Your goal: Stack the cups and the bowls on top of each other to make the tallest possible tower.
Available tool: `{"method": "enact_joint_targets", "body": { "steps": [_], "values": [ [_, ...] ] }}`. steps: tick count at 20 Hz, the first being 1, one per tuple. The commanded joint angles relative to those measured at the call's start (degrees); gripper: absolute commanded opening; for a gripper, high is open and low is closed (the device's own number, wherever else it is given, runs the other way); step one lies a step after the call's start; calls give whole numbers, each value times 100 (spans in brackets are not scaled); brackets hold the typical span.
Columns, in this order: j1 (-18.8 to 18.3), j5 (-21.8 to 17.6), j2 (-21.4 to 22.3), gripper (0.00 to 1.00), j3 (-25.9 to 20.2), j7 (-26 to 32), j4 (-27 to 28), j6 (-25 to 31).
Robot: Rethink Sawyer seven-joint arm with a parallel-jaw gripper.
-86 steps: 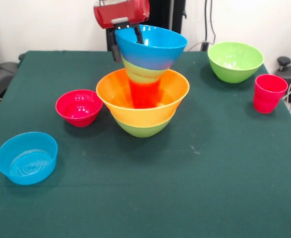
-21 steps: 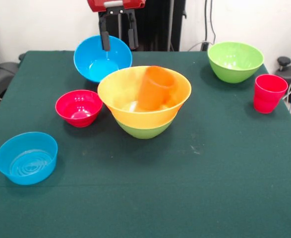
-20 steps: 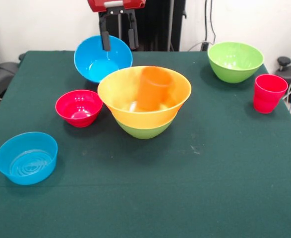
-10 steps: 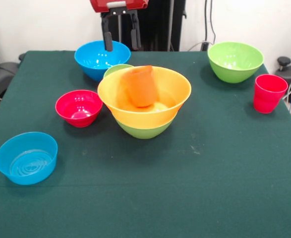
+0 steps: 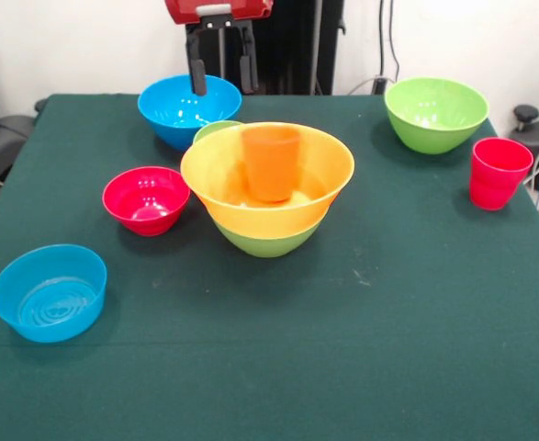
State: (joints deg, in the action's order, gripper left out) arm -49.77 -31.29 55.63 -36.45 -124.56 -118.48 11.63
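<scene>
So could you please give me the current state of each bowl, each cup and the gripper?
Gripper: open, empty, above the big blue bowl.
Big blue bowl: upright on the table.
Orange bowl: nested in a green bowl.
Orange cup: upright inside the orange bowl.
Small green bowl: mostly hidden behind.
Red bowl, small blue bowl, far green bowl, red cup: upright, alone.

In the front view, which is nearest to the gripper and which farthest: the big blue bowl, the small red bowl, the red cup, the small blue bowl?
From the gripper:
1. Big blue bowl, just below it.
2. Small red bowl, picture's left.
3. Red cup, far right edge.
4. Small blue bowl, near left corner.
</scene>
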Motion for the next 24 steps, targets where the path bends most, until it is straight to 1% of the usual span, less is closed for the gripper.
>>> {"method": "enact_joint_targets", "body": {
  "steps": [1,2,5,6,8,10,12,15,16,18,21,24],
  "values": [
    [338,-261,-158,100,508,-131,13,375],
    [328,-299,-128,100,574,-125,-72,371],
    [528,-538,-34,100,979,-219,-239,336],
    [584,-649,-12,100,1112,-240,-321,238],
    [551,-693,-116,100,1178,-217,-454,16],
    [646,-847,-237,100,1389,-263,-500,-269],
    [698,-972,-297,100,1539,-253,-567,-374],
    [538,-964,-310,100,1446,-84,-746,-220],
    [504,-978,-282,100,1437,-8,-831,-81],
    [314,-893,-252,100,1271,161,-1026,128],
    [170,-913,-293,100,1161,256,-1182,169],
    [274,-1078,-396,100,1298,130,-1177,8]
  ]
}}
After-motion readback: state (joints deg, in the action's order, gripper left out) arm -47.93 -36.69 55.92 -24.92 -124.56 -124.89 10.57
